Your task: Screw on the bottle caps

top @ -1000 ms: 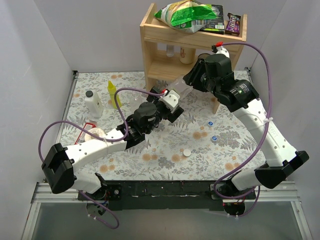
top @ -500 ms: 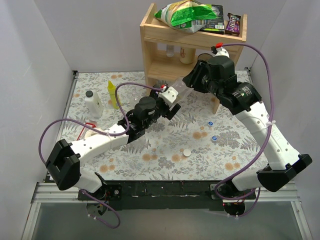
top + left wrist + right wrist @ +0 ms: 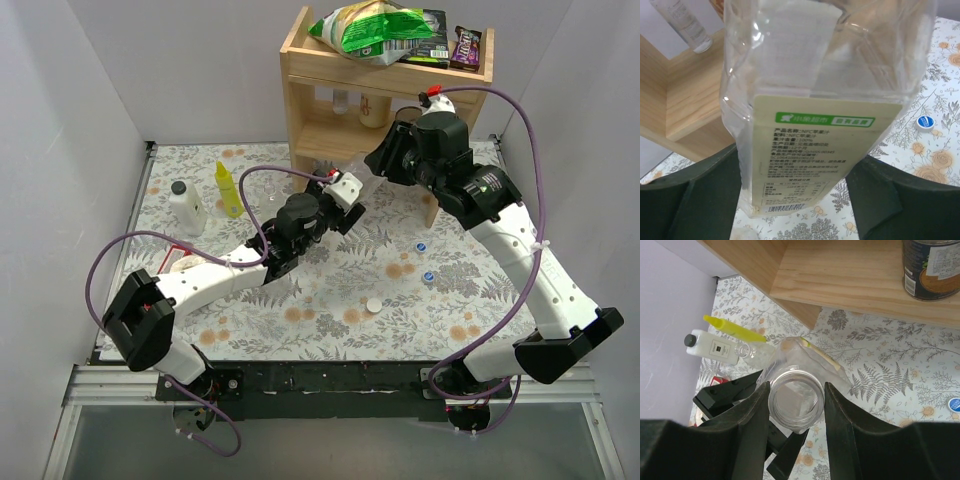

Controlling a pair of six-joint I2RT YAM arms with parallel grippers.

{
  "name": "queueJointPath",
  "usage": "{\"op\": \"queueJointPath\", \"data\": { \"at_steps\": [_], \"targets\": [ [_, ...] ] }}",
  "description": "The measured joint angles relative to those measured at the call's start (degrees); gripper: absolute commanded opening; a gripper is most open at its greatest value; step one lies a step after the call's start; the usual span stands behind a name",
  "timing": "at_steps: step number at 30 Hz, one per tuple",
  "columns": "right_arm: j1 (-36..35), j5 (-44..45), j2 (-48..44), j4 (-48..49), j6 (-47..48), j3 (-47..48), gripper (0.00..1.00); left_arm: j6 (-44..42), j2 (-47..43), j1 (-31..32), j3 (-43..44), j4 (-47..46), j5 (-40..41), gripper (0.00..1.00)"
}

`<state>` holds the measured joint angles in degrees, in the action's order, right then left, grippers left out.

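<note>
Your left pincer (image 3: 343,203) was spread wide a moment ago. It has now come up to the big clear bottle (image 3: 361,170) and narrowed around its lower body. In the left wrist view the two dark fingers (image 3: 695,200) stand close at both sides of the labelled part of the bottle (image 3: 825,100). They look to be touching it, but I cannot tell if they press it already.

Your right pincer (image 3: 796,407) has not changed. It is closed on the neck of the bottle (image 3: 796,399) and holds it tilted in the air, in front of the wooden shelf (image 3: 330,130). The mouth is open, with no cap on it.

I think this is a handover: the left arm takes the body, so that the right one can let go and fetch a cap. The white cap (image 3: 373,305) and two blue caps (image 3: 421,244) lie on the table (image 3: 330,290), well apart from the bottle. No cap is screwed on yet.
</note>
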<state>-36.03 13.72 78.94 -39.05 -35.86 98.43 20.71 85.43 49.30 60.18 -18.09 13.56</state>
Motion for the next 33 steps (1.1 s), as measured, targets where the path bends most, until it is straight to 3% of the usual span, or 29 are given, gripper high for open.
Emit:
{"op": "queueJointPath", "data": {
  "at_steps": [1,4,5,7,9,10,12,13,16,21,24,25,27,30,31,33],
  "targets": [
    [0.04,0.13,0.02,0.13,0.09,0.0,0.01,-0.46,0.31,0.11,0.04,-0.5,0.2,0.5],
    [0.15,0.33,0.09,0.37,0.55,0.0,0.01,-1.73,1.11,0.44,0.31,-1.33,0.55,0.34],
    [0.22,0.28,0.09,0.39,0.68,0.0,0.01,-2.14,1.29,0.46,0.31,-1.73,0.61,0.14],
    [0.31,0.04,0.09,0.57,0.98,0.0,0.01,-2.49,1.36,0.37,0.31,-2.1,0.79,0.0],
    [0.28,-0.13,0.09,0.76,1.44,0.0,0.01,-2.69,1.36,0.2,0.31,-2.1,0.61,0.0],
    [0.28,-0.26,0.09,1.03,1.84,-0.11,0.1,-2.73,1.31,0.04,0.31,-2.05,0.42,0.0],
    [0.28,-0.55,-0.11,1.95,2.56,-0.85,0.31,-2.69,0.94,-0.59,0.31,-1.2,-0.83,0.0],
    [0.26,-0.81,-0.17,2.27,3.08,-1.18,0.55,-2.49,0.61,-1.16,0.31,-0.42,-2.08,0.0],
    [0.22,-3.41,-1.05,3.78,6.62,-2.6,0.8,-0.42,-1.05,-3.58,0.33,3.39,-8.0,0.0],
    [0.31,-9.66,-10.71,3.96,16.94,-6.62,0.86,5.57,-3.67,-12.68,0.31,11.52,-17.4,0.0],
    [0.68,-13.53,-17.86,4.39,22.71,-7.26,0.79,8.52,-4.96,-16.17,0.31,14.03,-23.56,0.0],
    [1.05,-14.97,-19.3,4.15,24.87,-6.51,0.71,9.6,-5.4,-16.83,0.33,14.64,-26.08,0.0],
    [1.77,-17.88,-20.35,1.51,30.45,-2.03,0.72,11.78,-6.12,-17.73,0.39,15.28,-31.08,0.0],
    [2.25,-18.56,-18.49,-3.41,36.83,4.55,0.77,15.06,-6.32,-18.32,2.16,16.85,-37.4,0.0],
    [2.27,-17.94,-17.55,-5.38,39.1,5.42,0.89,16.15,-6.32,-18.49,2.99,17.11,-38.75,0.0],
    [2.29,-15.13,-15.43,-9.07,42.95,4.68,0.91,18.23,-6.54,-18.78,4.68,17.25,-40.33,0.0]
  ]
}}
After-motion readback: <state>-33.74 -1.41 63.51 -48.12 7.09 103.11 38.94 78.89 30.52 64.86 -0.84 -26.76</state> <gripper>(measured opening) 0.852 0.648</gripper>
